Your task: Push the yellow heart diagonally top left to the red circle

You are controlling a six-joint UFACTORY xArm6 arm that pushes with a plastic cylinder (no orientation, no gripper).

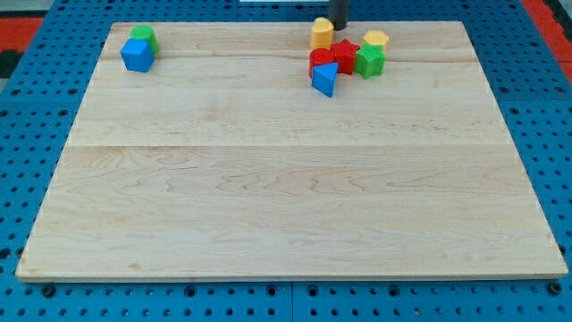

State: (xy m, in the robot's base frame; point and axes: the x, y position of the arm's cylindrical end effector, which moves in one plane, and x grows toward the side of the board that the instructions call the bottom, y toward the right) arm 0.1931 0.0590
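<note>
The yellow heart (322, 33) stands near the view's top edge of the wooden board (286, 179), just above the red circle (319, 62). My tip (340, 25) comes down from the view's top and sits close to the heart's right side, above the red star (347, 54). I cannot tell whether the tip touches the heart. The heart and the red circle look almost in contact.
A blue triangle (325, 80) lies against the red circle's lower side. A green star (369, 60) and a yellow hexagon (376, 39) sit right of the red star. A green block (143, 37) and a blue block (137, 55) stand at the top left.
</note>
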